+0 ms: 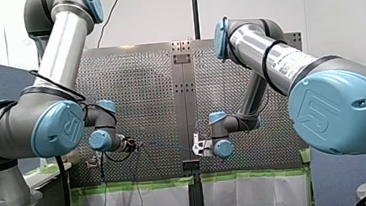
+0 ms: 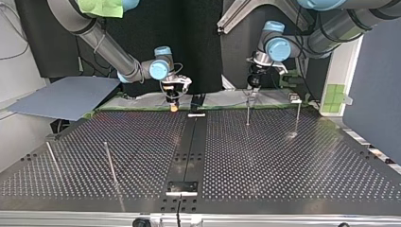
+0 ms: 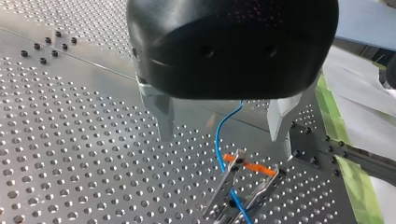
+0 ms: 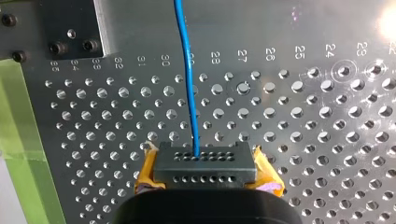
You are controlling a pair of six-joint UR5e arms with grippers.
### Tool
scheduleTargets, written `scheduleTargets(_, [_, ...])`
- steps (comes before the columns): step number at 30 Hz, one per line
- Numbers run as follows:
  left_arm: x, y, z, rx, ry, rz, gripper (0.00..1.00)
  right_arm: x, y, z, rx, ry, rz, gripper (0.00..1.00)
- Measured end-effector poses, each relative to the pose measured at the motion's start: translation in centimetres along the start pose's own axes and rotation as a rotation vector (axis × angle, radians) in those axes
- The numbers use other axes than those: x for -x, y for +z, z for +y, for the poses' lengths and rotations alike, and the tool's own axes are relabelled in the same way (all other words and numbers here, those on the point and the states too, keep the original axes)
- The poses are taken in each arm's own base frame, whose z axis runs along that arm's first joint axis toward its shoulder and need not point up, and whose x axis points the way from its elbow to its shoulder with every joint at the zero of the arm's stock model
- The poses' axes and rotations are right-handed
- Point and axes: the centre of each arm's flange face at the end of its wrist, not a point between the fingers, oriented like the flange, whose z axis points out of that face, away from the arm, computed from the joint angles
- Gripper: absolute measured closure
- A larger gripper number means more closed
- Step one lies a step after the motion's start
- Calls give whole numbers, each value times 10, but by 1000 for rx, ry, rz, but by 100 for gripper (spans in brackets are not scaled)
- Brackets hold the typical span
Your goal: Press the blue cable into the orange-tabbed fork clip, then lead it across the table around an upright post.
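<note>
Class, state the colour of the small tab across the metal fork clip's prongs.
Orange; the tab shows best in the left wrist view.

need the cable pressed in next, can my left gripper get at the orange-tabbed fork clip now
Probably yes: my left gripper hangs open just short of the fork clip, only the blue cable between them.

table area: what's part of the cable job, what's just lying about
Job: blue cable, orange-tabbed fork clip, upright posts, my right gripper shut on the cable.
Lying about: grey board at the top view's left, green squares at its right.
</note>
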Motion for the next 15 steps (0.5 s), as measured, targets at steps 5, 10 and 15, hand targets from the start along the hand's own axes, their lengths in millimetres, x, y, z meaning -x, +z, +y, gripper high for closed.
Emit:
scheduleTargets(5, [-2, -2, -3, 16, 2, 2, 0, 0, 0, 1, 2, 0, -1, 100])
scheduleTargets(10, [-4, -4, -5, 32, 1, -3, 0, 1, 1, 2, 3, 2, 0, 100])
scheduleTargets(15, [-5, -3, -7, 28, -12, -8, 0, 1, 1, 3, 2, 3, 1, 100])
